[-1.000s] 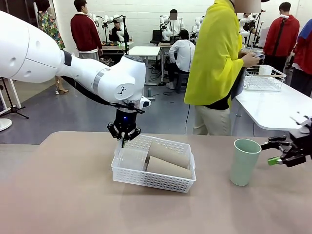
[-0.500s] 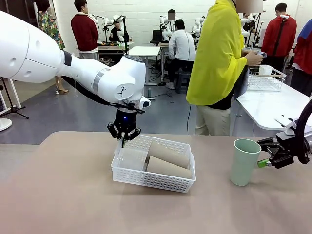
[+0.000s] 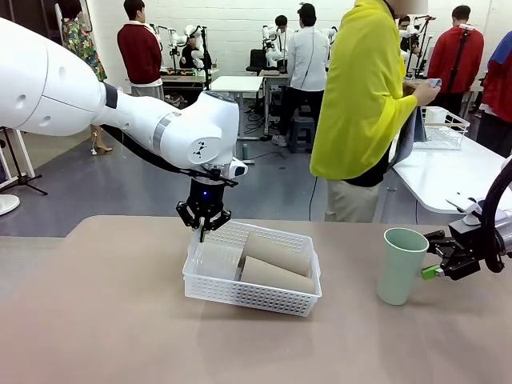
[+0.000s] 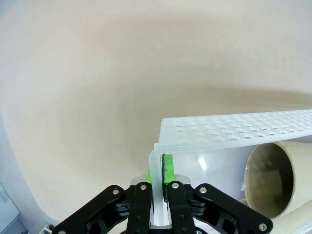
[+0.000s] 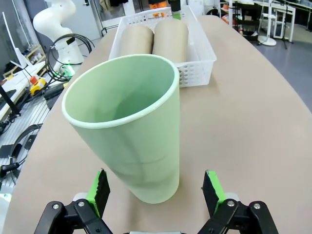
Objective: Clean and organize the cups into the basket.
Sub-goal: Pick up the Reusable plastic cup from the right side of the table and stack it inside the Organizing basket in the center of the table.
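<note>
**RIGHT GRIPPER DRAWS UP TO MINT CUP AS LEFT HOLDS BASKET**

Pictured at the right of the table (image 3: pixel 104 320): the right gripper (image 3: pixel 433 256), drawn in from the frame's edge over the past second and nearer again than half a second ago. Now just beside the mint cup (image 3: pixel 400 266), standing upright and alone, well apart from the basket (image 3: pixel 248 296).

Seen from the right wrist with jaws spread wide, green pads (image 5: pixel 100 187) flanking the foot of the cup. Clear of it on both sides, with no contact yet.

No change across that same second on the left. Pressed together as before, the left gripper (image 3: pixel 202 233), pinching the basket's far-left corner. Shown in the left wrist view with the white rim caught between the pads.

In the same spot on the table, the basket itself. Lying inside on their sides, touching along their length, two tan cups (image 3: pixel 276 264). Both set in the right half, open ends toward the left gripper, closed ends toward the mint cup. Left half bare.

Beyond the far edge, a person (image 3: pixel 360 96) in yellow, shifted a little to the right since a second ago.
</note>
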Available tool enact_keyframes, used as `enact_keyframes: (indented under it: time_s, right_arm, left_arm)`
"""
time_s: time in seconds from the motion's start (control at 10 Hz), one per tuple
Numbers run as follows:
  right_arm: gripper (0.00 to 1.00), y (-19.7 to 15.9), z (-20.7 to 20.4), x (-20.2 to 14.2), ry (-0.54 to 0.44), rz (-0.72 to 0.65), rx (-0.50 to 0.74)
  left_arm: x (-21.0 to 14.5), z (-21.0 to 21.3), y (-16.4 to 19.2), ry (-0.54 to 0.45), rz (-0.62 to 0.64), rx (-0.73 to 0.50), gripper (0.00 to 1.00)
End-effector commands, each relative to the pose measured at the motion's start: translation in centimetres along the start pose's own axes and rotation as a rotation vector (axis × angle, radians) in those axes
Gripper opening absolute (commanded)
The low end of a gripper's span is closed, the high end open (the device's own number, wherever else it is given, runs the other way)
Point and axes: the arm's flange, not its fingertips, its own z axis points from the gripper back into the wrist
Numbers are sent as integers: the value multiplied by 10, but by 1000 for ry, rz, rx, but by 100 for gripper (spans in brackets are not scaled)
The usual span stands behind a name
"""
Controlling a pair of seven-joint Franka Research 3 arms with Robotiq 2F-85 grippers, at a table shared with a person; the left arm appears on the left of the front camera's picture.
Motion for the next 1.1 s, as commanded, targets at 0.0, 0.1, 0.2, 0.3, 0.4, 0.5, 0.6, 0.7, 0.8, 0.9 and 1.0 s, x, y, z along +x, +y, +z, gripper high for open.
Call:
enact_keyframes:
  time_s: [0.0, 0.1, 0.2, 0.3, 0.4, 0.5, 0.6, 0.7, 0.8, 0.9, 1.0]
  right_arm:
    - [100, -8, -1, 0, 4, -22, 46]
    - [100, -9, -6, -1, 5, -23, 64]
    - [100, -8, -10, -1, 2, -22, 81]
    - [100, -9, -15, -1, 8, -22, 92]
    - [100, -11, -17, -1, 5, -25, 103]
    - [100, -12, -21, -1, 3, -25, 116]
    - [100, -13, -24, -1, 5, -21, 124]
    - [100, -13, -30, 1, 6, -17, 135]
    - [100, -13, -34, 3, 5, -10, 146]
    - [100, -12, -40, 6, 9, 9, 151]
    - [100, -12, -45, 10, 9, 24, 160]
  left_arm:
    - [-3, -1, 2, -3, -2, -5, 0]
    - [-3, -1, 2, -3, -2, -5, 0]
    - [-3, -1, 2, -3, -2, -5, 0]
    - [-3, -1, 2, -3, -2, -5, 0]
    - [-3, -1, 2, -3, -2, -5, 0]
    - [-3, -1, 2, -3, -2, -5, 0]
    - [-3, -1, 2, -3, -2, -5, 0]
    - [-3, -1, 2, -3, -2, -5, 0]
    - [-3, -1, 2, -3, -2, -5, 0]
    - [-3, -1, 2, -3, -2, -5, 0]
    - [-3, -1, 2, -3, -2, -5, 0]
